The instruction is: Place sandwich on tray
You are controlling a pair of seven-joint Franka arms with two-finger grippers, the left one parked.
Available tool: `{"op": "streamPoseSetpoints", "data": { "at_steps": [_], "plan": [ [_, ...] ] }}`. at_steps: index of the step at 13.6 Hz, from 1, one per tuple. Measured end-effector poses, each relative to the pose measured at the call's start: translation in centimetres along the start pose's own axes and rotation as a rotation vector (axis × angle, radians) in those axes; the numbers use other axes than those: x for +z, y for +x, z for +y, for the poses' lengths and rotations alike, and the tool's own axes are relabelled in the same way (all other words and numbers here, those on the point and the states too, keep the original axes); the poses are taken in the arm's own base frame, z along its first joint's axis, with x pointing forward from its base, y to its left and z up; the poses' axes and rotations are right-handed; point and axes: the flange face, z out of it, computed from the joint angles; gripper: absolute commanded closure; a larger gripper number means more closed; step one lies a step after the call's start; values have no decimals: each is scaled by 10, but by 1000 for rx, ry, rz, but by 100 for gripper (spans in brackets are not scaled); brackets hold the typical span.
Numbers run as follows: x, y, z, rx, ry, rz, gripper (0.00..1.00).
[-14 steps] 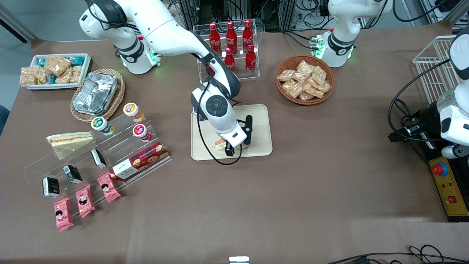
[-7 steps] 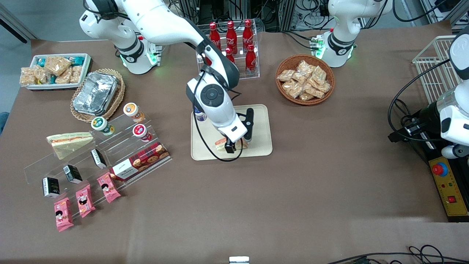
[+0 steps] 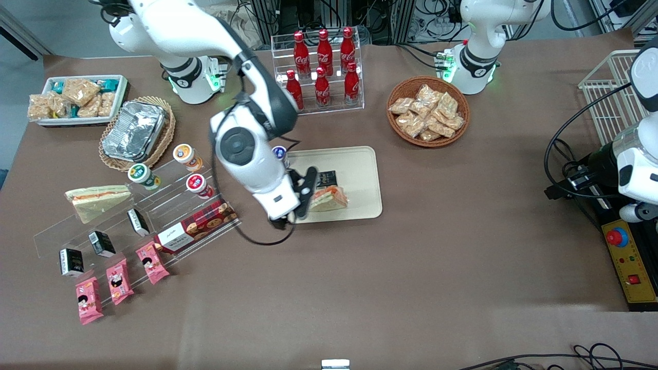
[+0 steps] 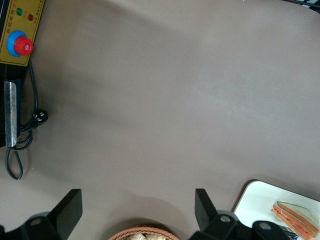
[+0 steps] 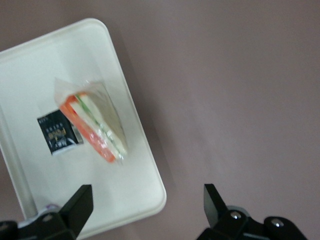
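The sandwich (image 3: 329,199), a wrapped wedge with a bright orange stripe, lies flat on the cream tray (image 3: 361,172), on the part nearest the front camera. In the right wrist view the sandwich (image 5: 95,127) rests on the tray (image 5: 60,60) beside a small black pack (image 5: 59,132). My gripper (image 3: 294,204) hangs open and empty above the tray's corner toward the working arm's end, apart from the sandwich. Its two fingers straddle that corner, and the gripper (image 5: 146,205) holds nothing. The left wrist view catches the tray's edge (image 4: 257,197) and the sandwich (image 4: 295,220).
A blue-lidded cup (image 3: 279,152) stands at the tray's edge. A cola bottle rack (image 3: 323,67) and a snack basket (image 3: 428,110) lie farther from the camera. Toward the working arm's end are an acrylic rack with cups (image 3: 187,156), a second wrapped wedge (image 3: 97,200) and a foil container (image 3: 133,131).
My gripper has let go of the sandwich, which now lies on the tray. The arm has risen and swung toward the working arm's end of the table.
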Motion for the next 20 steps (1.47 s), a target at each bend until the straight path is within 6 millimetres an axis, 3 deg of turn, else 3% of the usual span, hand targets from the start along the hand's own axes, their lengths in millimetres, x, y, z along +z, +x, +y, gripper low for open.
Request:
{"op": "streamPoseSetpoints", "data": {
  "at_steps": [5,11,14,20],
  "plan": [
    [-90,-101,73,179,20,24,1],
    [-207,-238,119,400,-31,103,1],
    [-239,-293,122,621,-11,112,1],
    [-294,-329,84,1098,-15,38,1]
  ]
}}
